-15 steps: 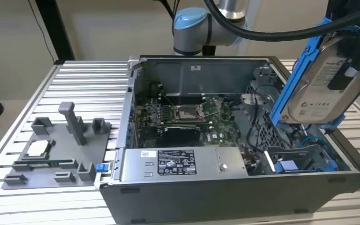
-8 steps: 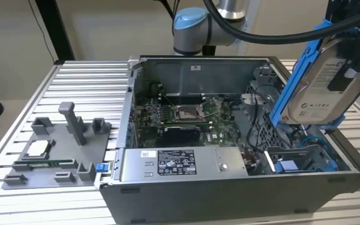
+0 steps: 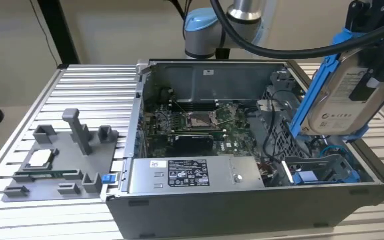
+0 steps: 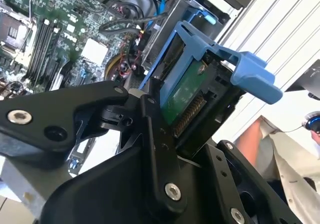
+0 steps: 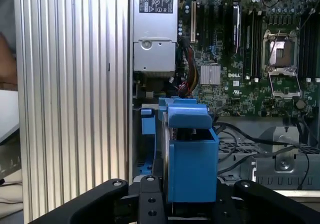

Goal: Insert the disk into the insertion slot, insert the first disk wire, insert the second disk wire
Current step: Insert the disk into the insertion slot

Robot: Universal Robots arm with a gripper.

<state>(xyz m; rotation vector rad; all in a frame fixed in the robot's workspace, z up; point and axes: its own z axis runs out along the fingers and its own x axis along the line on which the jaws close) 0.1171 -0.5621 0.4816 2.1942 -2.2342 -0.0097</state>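
- Blue plastic is framing the disk [image 3: 342,95], and your gripper [image 3: 377,70] is clamping it across its flat faces, so the drive is hanging on edge rather than lying flat.
- You are holding it up above the case [image 3: 245,210], clear of the near wall. The slot [image 3: 315,169] is waiting below the gripper, and nothing of the disk is touching it.
- You are holding the disk nearly upright so its lower end is pointing down toward the slot. I judge this angle is meant to line the narrow end up with the blue rails.
- In the second wrist view the disk [image 4: 186,97] is reaching out ahead of the fingers [image 4: 152,134], green underside showing. Gripping at one end is leaving the whole leading end free to enter the bay.
- In the first wrist view the gripper [image 5: 192,196] is looking straight down past the frame's blue tab into the case, which suggests you are aiming from above.
- Loose cables [image 3: 270,131] are lying beyond the disk's lower end, beside the slot. With the disk out of the bay, I judge that neither wire is seated.
- Off to the gripper's side, the power box [image 3: 192,175] and the board [image 3: 199,122] are sitting well apart from it.
- A person's sleeve [image 4: 280,159] is showing past the gripper, outside the case.
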